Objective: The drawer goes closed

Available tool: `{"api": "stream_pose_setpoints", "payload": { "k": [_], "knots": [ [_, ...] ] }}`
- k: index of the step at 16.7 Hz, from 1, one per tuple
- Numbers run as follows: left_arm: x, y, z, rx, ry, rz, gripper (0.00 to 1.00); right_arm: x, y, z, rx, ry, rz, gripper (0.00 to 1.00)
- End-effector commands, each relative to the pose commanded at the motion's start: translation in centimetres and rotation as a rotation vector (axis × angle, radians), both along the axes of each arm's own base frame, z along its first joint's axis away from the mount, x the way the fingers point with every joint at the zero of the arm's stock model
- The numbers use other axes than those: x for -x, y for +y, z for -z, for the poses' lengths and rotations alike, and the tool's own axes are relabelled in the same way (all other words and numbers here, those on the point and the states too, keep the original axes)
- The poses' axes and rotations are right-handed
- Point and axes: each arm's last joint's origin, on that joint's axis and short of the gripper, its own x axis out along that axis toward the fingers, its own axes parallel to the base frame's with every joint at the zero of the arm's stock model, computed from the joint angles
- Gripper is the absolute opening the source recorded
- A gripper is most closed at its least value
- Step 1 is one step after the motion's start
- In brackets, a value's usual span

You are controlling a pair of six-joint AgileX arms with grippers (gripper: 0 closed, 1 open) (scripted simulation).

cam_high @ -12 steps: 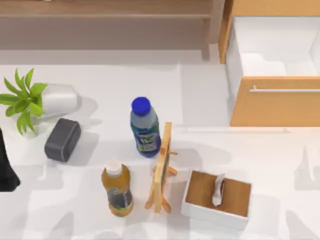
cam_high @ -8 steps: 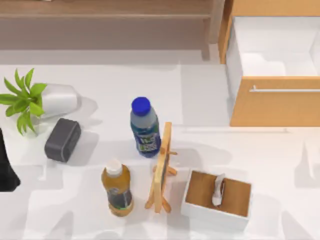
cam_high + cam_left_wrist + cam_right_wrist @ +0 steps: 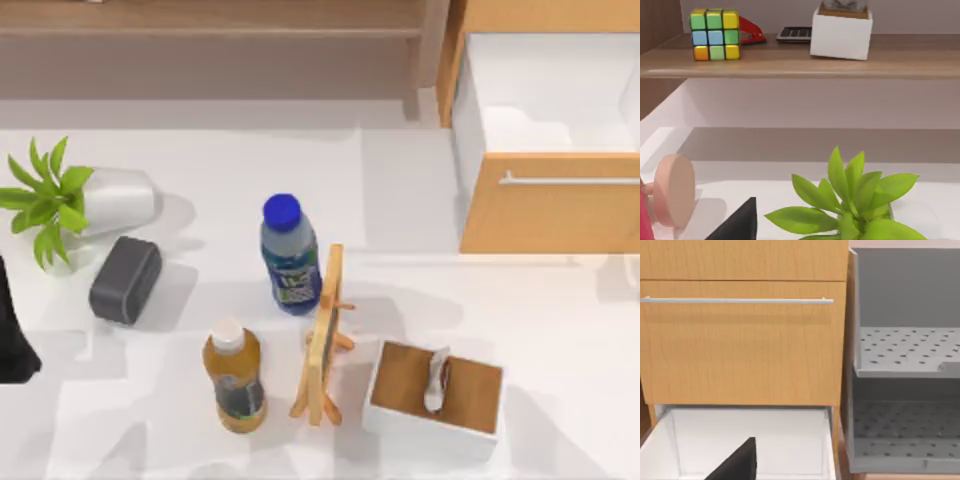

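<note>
Jaws state unclear, left arm (image 3: pixel 15 330) parked table-left, drawer (image 3: pixel 550 150) open.

drawer (image 3: pixel 548 214): light-orange wood-grain front, matt; smooth white inner walls
handle (image 3: pixel 570 181): thin silvery metal bar
desk (image 3: pixel 200 430): smooth white, matt
easel (image 3: pixel 325 336): pale bare wood
tray (image 3: pixel 434 400): white walls, brown wood-grain bottom
bottles (image 3: pixel 288 255): clear plastic, printed labels
speaker (image 3: pixel 125 279): dark grey, matt
shelf (image 3: pixel 800 62): brown wood, matt
</note>
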Motion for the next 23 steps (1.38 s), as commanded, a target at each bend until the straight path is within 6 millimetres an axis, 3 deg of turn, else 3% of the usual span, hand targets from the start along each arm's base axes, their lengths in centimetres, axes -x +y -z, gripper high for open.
{"api": "stream_pose_setpoints", "payload": {
  "k": [4, 7, 15, 19, 23],
  "knots": [
    [0.0, 0.0, 0.0, 0.0, 0.0, 0.0, 1.0, -4.0, -3.0, -2.5, -0.007, 0.023, 0.001, 1.0],
    [0.0, 0.0, 0.0, 0.0, 0.0, 0.0, 1.0, -6.0, -4.8, -3.3, -0.008, 0.023, 0.001, 1.0],
    [0.0, 0.0, 0.0, 0.0, 0.0, 0.0, 1.0, -6.6, -5.2, -3.5, 0.005, 0.016, -0.006, 1.0],
    [0.0, 0.0, 0.0, 0.0, 0.0, 0.0, 1.0, -7.8, -3.6, -1.2, 0.141, 0.012, -0.045, 1.0],
    [0.0, 0.0, 0.0, 0.0, 0.0, 0.0, 1.0, -9.2, -0.7, 3.6, 0.38, 0.037, -0.095, 1.0]
  ]
}}
